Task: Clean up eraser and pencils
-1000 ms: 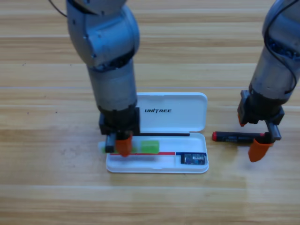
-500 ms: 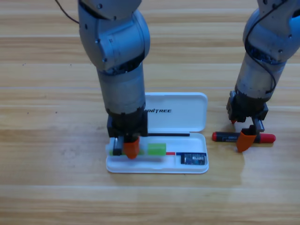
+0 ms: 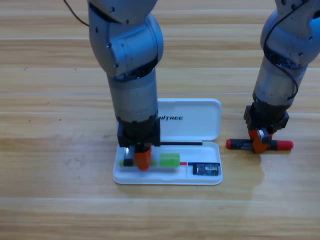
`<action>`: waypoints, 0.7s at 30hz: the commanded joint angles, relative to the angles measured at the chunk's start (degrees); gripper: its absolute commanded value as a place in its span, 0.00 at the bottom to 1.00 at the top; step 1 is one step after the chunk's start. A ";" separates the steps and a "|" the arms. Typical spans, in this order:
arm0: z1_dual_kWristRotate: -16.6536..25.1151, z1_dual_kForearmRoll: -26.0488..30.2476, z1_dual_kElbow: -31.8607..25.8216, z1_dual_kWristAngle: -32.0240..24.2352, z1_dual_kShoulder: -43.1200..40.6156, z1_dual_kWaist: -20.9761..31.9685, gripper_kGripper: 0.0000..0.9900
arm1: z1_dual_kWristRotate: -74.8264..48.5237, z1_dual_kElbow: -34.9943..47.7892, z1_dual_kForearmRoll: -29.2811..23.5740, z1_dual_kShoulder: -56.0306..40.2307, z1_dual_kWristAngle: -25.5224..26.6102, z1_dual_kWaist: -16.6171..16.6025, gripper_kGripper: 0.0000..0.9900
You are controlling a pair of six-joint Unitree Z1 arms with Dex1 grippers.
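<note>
You had the green pencil [image 3: 167, 160] held flat just above the tray of the white case [image 3: 210, 180], along its length: a pale translucent stick with a bright green block at its right end. Its left part was hidden under the left gripper [image 3: 137, 159], which pointed straight down on it with one orange jaw showing in front; from what you could see, the jaws appeared pinched on the stick. The eraser [image 3: 206, 169], a small black block with white and bluish marks, sat in the right compartment of the same tray, just right of the green end and apart from it.

The red pencil [image 3: 260, 145] lay on the wooden table [image 3: 50, 100], outside the case and just to the right of it, level with the tray's upper edge. It had red ends and a black printed middle, and it ran left to right. The right gripper [image 3: 259, 141] stood over its middle, pointing down, with orange showing at the stick; whether its jaws were spread or pressed together, you could not tell.

Against the picture a second before, your left gripper had carried the green pencil rightward: then its left tip stuck out past the tray's left wall, and now it was above the tray. Your right gripper had moved down onto the middle of the red pencil, shifting only slightly left. The eraser had stayed in its compartment.
</note>
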 commanded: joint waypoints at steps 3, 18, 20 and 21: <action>-0.75 -0.28 -0.09 -0.53 3.30 -1.34 0.00 | -0.24 1.50 0.69 5.21 -0.31 -2.06 0.00; -2.68 0.16 0.52 0.09 3.39 -1.34 1.00 | 1.95 2.64 5.43 -6.04 0.75 -0.39 0.00; -2.68 0.16 0.70 0.09 3.39 -1.34 1.00 | 2.66 2.82 5.78 -6.92 0.66 0.13 0.00; -2.68 0.16 0.70 0.09 3.30 -1.34 1.00 | 3.01 2.90 6.05 -7.36 0.57 0.57 0.00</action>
